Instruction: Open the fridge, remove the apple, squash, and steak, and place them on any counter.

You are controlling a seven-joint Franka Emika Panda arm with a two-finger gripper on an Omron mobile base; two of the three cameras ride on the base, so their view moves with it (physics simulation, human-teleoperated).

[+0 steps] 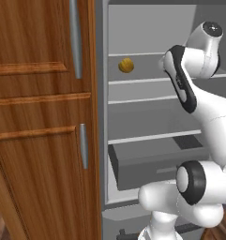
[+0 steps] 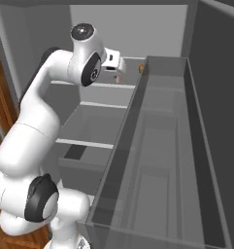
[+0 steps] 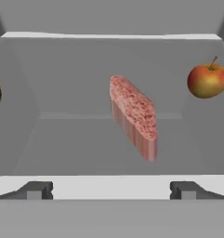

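The fridge (image 1: 105,117) stands open, its door (image 2: 162,146) swung out to the right. On an upper grey shelf (image 3: 108,144) the pinkish-red steak (image 3: 134,116) lies flat, straight ahead of my gripper (image 3: 111,190). My gripper is open and holds nothing, a short way in front of the shelf's edge. To the steak's right lies the red-orange apple (image 3: 207,80), also seen as a small spot (image 2: 141,69). The yellow-orange squash (image 1: 126,65) sits at the shelf's left end. My hand (image 2: 113,63) reaches in at that shelf's height. The counter is out of view.
A brown wooden cabinet (image 1: 39,117) with silver handles stands left of the fridge. The open door's deep bins (image 2: 157,185) close off the right side. Lower shelves and a grey drawer (image 1: 152,164) lie beneath my arm.
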